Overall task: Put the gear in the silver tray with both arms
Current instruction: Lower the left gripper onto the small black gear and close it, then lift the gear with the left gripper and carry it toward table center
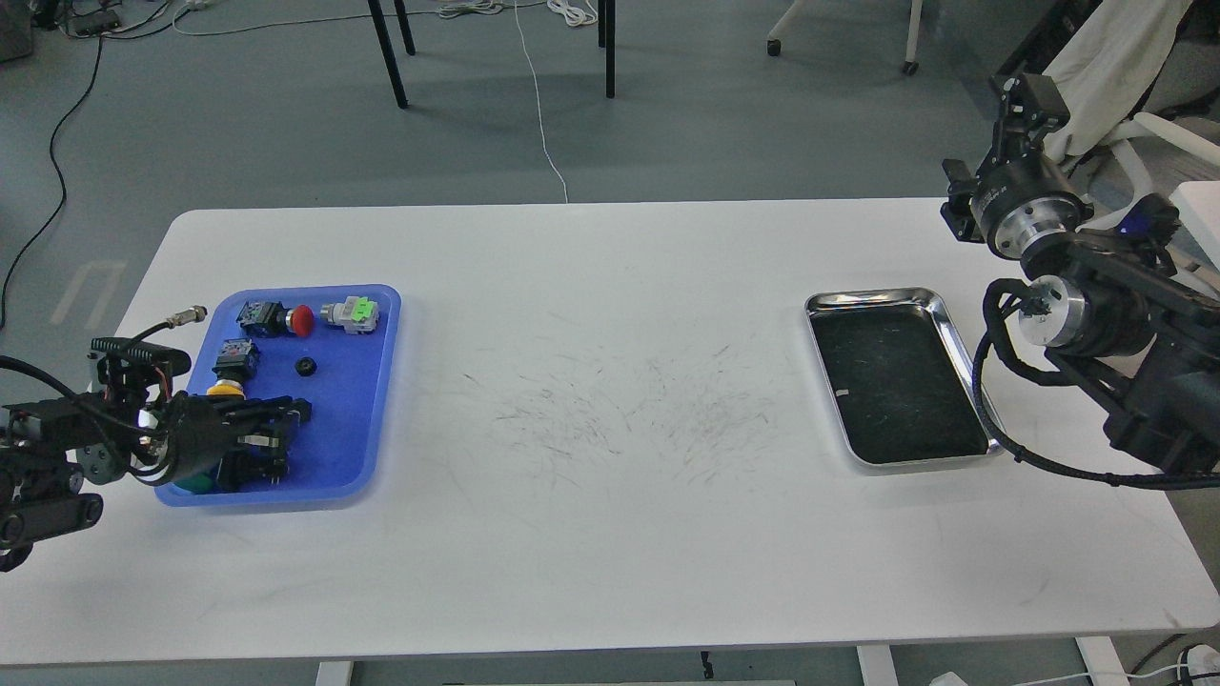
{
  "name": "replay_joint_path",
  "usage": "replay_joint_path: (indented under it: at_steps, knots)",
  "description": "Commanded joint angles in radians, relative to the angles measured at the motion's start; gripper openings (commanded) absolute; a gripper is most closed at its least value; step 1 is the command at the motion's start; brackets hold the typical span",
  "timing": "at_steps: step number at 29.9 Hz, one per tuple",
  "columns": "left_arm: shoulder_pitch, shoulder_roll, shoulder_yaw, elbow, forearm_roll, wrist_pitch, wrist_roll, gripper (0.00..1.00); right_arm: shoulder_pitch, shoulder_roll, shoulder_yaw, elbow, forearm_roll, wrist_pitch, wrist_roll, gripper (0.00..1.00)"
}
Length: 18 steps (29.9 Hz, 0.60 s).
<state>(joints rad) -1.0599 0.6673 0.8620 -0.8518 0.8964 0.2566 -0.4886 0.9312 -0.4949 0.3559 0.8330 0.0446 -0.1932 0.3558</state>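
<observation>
A small black gear (305, 367) lies in the blue plastic tray (367, 419) at the table's left. My left gripper (278, 438) hovers low over the tray's front part, just in front of the gear, with its two black fingers apart and nothing visibly between them. The silver tray (872, 297) sits at the right side of the table, its dark scratched floor bare. My right gripper (1027, 95) is raised beyond the table's far right corner, above and behind the silver tray; its fingers cannot be told apart.
The blue tray also holds a red push-button (291, 319), a grey and green connector (351, 314), a yellow button (227, 384) and a green button (195, 484) partly under my left gripper. The metal plug of the left arm's own cable hangs just left of the tray. The right arm's cable (991, 419) loops along the silver tray's right rim.
</observation>
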Motion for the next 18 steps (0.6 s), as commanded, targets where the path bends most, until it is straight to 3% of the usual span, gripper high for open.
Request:
replay_joint_path:
  at_steps: [1, 8, 18]
  knots:
    - [0.000, 0.002, 0.000, 0.000, -0.001, 0.000, 0.000, 0.18, -0.006, -0.001, 0.000, 0.000, 0.000, 0.000, 0.000, 0.99]
    - [-0.003, 0.017, -0.001, -0.004, 0.001, -0.003, 0.000, 0.10, -0.015, -0.001, 0.000, -0.003, 0.000, 0.000, 0.000, 0.99]
    - [-0.023, 0.074, -0.029, -0.039, -0.007, -0.008, 0.000, 0.07, -0.026, -0.001, 0.000, -0.005, -0.002, 0.000, 0.002, 0.99]
